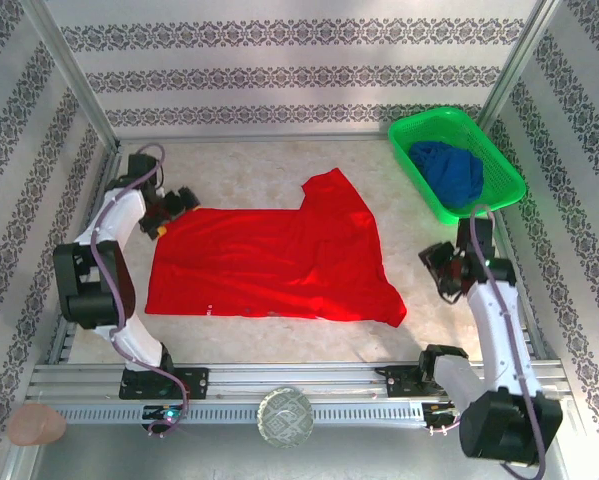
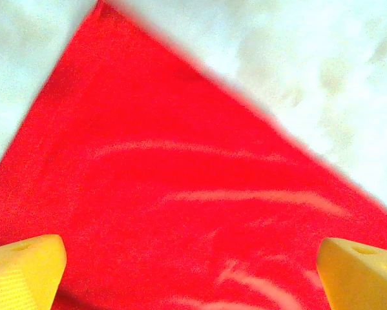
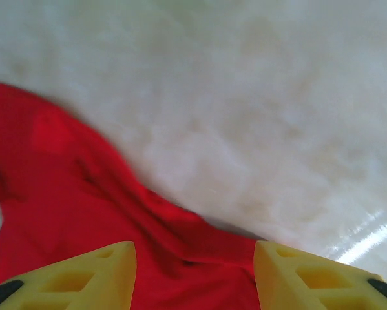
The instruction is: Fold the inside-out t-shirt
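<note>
Mid-table, shirt lies spread, mostly flat, with the right corner rumpled. Soft, light, floppy cloth: it should sag and drag, so pinch at corners or hem, not mid-panel. Left pincer fully released over the far-left corner. Right pincer has jaws apart above the right corner, nothing gripped. Green basket with blue garment sits far right, well apart; likely no obstruction.

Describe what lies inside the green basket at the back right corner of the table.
Inside the green basket lies a bunched-up dark blue garment. Bare green basket shows around it. Whatever might sit beneath the garment is covered.
</note>
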Robot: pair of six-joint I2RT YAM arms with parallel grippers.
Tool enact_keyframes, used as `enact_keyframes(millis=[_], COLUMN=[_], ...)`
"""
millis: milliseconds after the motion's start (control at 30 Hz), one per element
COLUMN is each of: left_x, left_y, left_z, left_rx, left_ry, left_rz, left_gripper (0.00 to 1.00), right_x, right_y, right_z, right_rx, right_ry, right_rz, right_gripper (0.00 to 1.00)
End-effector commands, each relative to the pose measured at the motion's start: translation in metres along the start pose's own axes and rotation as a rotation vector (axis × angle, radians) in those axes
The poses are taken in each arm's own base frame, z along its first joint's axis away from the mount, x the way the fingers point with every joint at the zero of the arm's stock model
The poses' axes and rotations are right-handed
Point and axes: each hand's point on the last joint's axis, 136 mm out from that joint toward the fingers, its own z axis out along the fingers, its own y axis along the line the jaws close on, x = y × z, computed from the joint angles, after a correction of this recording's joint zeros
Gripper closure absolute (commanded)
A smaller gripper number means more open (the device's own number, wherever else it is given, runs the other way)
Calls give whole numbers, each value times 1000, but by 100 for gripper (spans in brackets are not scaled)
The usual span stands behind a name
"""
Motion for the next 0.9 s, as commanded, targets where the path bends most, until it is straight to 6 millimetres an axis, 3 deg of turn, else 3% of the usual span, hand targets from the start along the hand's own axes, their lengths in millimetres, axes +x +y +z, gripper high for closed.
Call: enact_keyframes(millis=[0, 133, 267, 433, 667, 867], left_x=[-22, -50, -64, -74, -71, -63], left_y=[15, 28, 32, 30, 27, 28], left_z=[16, 34, 54, 75, 82, 85], left_rx=[-56, -128, -167, -168, -159, -160], left_ry=[37, 58, 98, 138, 162, 182], left_rz=[32, 79, 114, 139, 116, 111], left_gripper=[0, 0, 4, 17, 14, 10], right_x=[-15, -22, -21, -17, -30, -42], right_y=[60, 139, 206, 263, 303, 306], right_z=[3, 17, 53, 107, 178, 228], right_rx=[-84, -133, -156, -138, -111, -126], right_ry=[11, 43, 113, 176, 179, 148], right_rz=[-198, -366, -474, -602, -695, -674], right_gripper=[49, 49, 49, 48, 42, 43])
